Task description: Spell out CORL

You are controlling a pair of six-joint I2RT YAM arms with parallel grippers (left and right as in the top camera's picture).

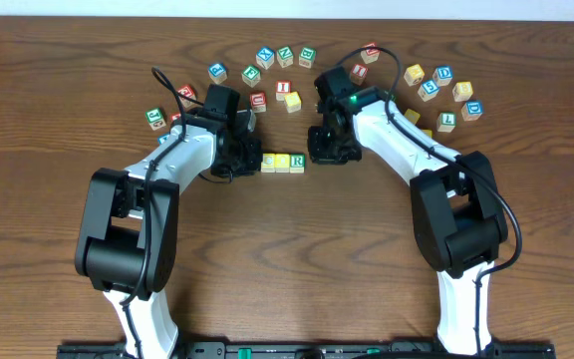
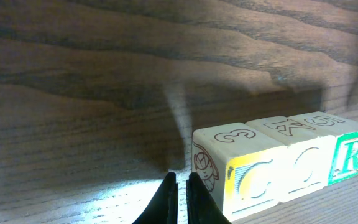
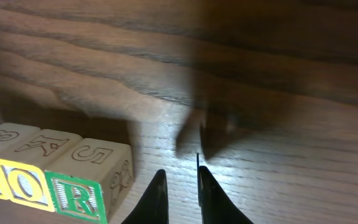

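Note:
Three cubes stand in a touching row at the table's middle: a yellow-faced C [image 1: 268,162] [image 2: 248,182], a yellow-faced O [image 1: 283,162] [image 2: 306,168] [image 3: 22,185] and a white cube with a green R [image 1: 297,160] [image 2: 351,155] [image 3: 78,198]. My left gripper [image 1: 251,160] [image 2: 181,178] is shut and empty, low at the table just left of the C. My right gripper [image 1: 318,156] [image 3: 182,175] hangs just right of the R, its jaws a narrow gap apart with only bare wood between them. A cube with what looks like an L [image 1: 446,121] lies apart at the right.
Loose letter cubes lie in an arc behind both arms, from a green one [image 1: 154,118] at the left, past blue and red ones [image 1: 265,57] at the back, to a cluster [image 1: 443,73] at the right. Bare wood [image 1: 287,259] lies in front.

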